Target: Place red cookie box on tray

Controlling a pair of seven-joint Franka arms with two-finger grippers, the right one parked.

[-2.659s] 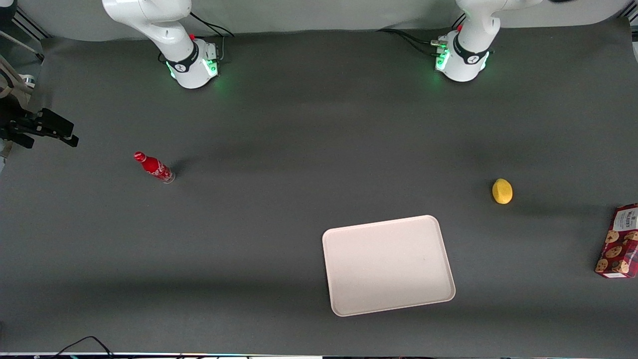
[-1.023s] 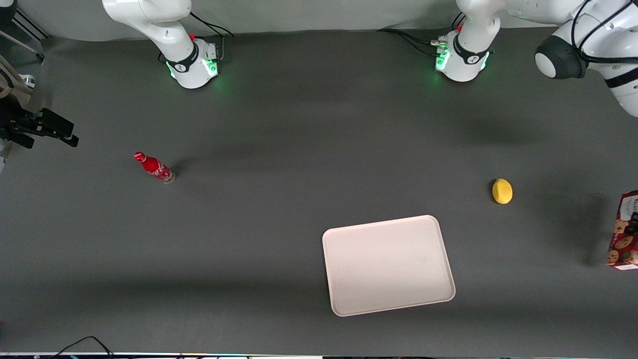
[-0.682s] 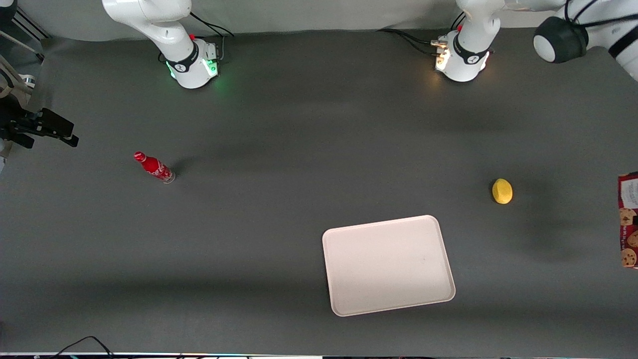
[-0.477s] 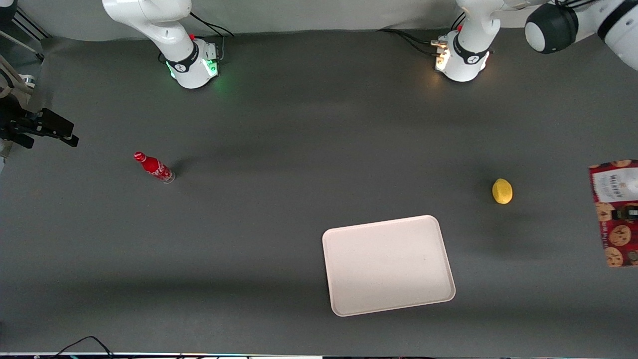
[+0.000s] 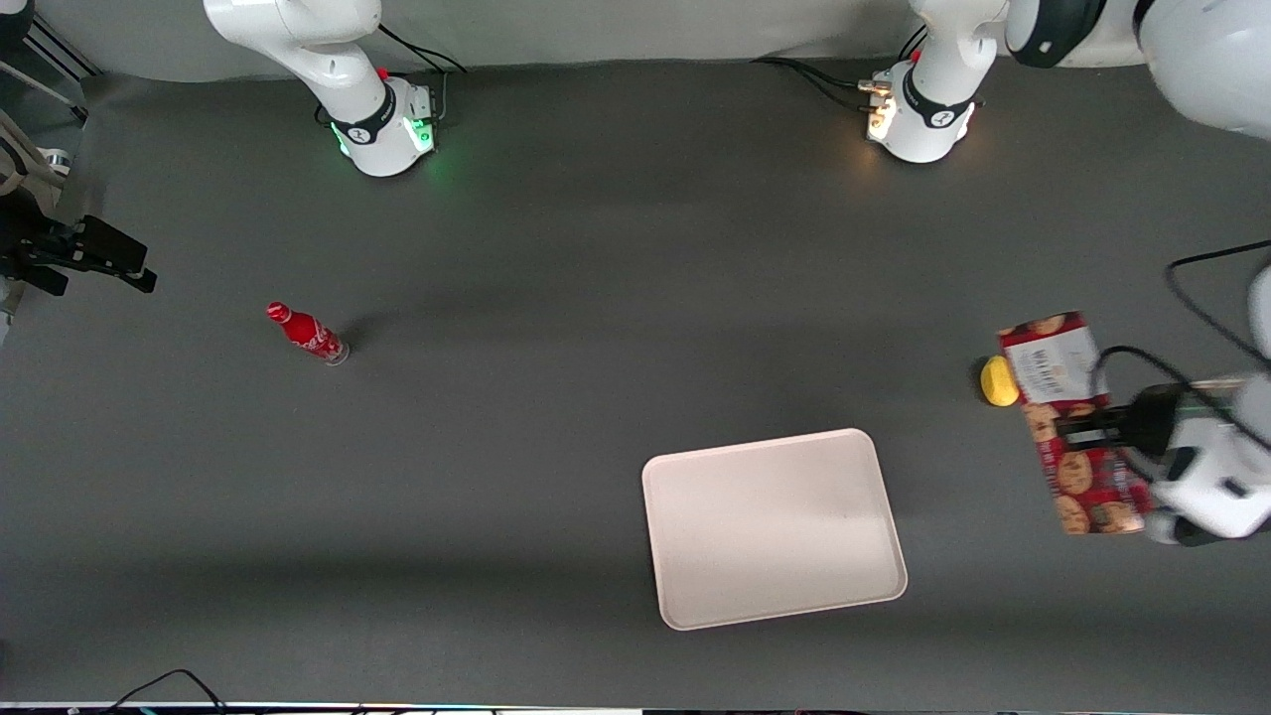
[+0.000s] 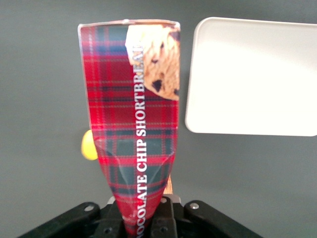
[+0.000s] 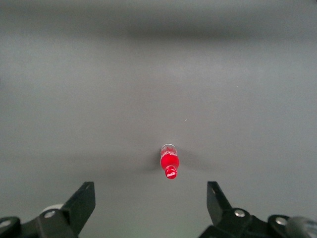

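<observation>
Toward the working arm's end of the table, well apart from the tray, the gripper holds the red cookie box up off the dark surface, its two fingers pinched narrow across the carton's thin sides. From the front camera the box shows its cookie-printed face with the white label at the end farther from that camera than the tray, and the black fingers cross the carton near its middle. A yellow lemon lies on the table beside the box, partly covered by its edge, and farther from the front camera than the tray. The wrist camera looks along the plaid side of the box, which is squeezed in where the gripper clamps it; the tray lies flat on the table with nothing on it, and the lemon peeks out past the carton. A small red bottle stands far from the tray, toward the parked arm's end.
</observation>
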